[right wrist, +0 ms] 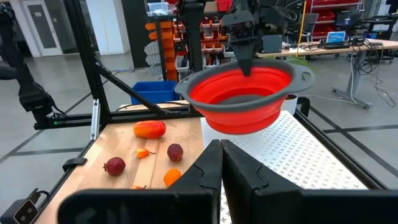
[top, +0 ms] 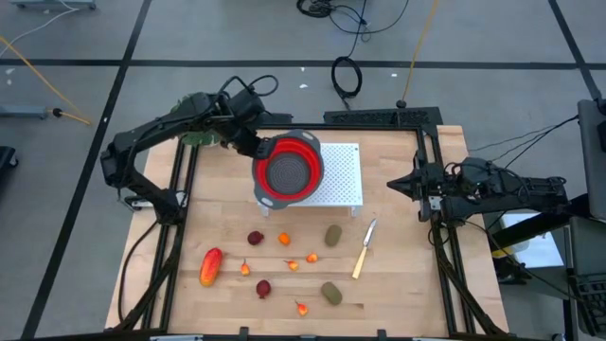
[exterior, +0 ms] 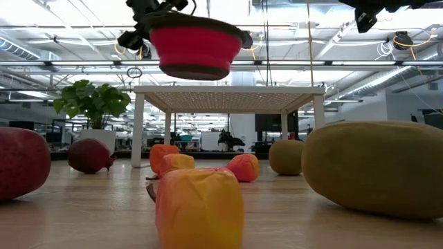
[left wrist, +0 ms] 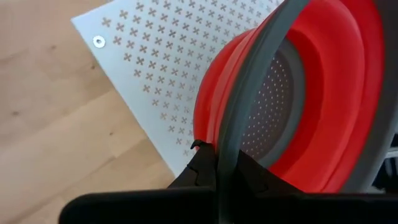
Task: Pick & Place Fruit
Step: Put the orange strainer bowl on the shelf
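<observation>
Left hand point(left wrist: 217, 177) clamped tight on grey rim of red bowl point(top: 287, 170), held up over white perforated rack point(top: 339, 180). Right hand point(top: 396, 184) shut, empty, off to side. Fruit point(top: 275, 265) all scattered on wood surface point(top: 398, 284).

Bright, even overhead light; near fruit point(exterior: 199, 207) blurred.

A red bowl point(top: 288, 170) with a grey rim and a perforated grey bottom hangs tilted in the air above the left part of a white perforated stand point(top: 336, 177), which sits at the far middle of the wooden tabletop point(top: 398, 284). A slim pale-handled knife point(top: 364, 250) lies on the tabletop to the right, nearer than the stand. A potted plant point(exterior: 93, 105) stands in the room beyond.
</observation>
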Controlling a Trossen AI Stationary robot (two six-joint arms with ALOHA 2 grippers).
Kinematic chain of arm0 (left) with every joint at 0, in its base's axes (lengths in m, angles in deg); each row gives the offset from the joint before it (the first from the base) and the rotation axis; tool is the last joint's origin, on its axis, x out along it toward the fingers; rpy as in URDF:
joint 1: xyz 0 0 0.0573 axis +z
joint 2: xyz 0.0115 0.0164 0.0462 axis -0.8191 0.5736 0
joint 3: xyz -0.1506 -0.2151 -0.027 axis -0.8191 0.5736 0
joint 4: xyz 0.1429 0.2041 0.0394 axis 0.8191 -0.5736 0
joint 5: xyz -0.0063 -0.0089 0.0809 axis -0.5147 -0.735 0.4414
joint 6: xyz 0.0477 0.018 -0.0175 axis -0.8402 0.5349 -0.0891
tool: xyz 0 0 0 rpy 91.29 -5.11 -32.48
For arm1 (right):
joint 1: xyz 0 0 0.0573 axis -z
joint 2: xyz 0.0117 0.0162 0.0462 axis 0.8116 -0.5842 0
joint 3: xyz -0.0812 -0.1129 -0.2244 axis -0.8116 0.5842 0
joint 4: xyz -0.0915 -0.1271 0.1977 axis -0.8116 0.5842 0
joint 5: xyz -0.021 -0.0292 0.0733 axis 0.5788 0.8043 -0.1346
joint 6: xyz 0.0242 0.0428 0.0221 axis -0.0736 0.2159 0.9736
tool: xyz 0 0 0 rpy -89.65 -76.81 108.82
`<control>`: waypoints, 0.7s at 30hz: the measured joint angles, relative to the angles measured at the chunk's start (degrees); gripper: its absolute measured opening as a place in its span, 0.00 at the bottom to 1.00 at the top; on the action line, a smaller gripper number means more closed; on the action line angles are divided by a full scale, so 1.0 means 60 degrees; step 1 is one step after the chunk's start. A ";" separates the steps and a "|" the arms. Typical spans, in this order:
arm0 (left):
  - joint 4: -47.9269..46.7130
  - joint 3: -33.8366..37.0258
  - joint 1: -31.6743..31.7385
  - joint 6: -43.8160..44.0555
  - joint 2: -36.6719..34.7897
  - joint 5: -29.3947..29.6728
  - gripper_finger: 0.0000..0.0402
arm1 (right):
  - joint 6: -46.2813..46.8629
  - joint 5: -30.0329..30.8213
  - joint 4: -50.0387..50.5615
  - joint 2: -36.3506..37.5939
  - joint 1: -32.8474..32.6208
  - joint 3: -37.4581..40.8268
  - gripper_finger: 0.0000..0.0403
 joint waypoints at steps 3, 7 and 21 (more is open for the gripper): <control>0.0011 0.0141 0.0072 -0.0114 0.0000 0.0142 0.01 | 0.0000 0.0000 0.0000 0.0000 0.0000 0.0000 0.00; 0.0231 0.0374 0.0274 -0.0312 0.0000 0.0048 0.01 | 0.0000 0.0000 0.0000 0.0000 0.0000 0.0000 0.00; 0.0894 0.0951 0.0685 -0.0388 0.0000 -0.0458 0.01 | 0.0000 0.0025 0.0000 0.0000 0.0003 0.0000 0.00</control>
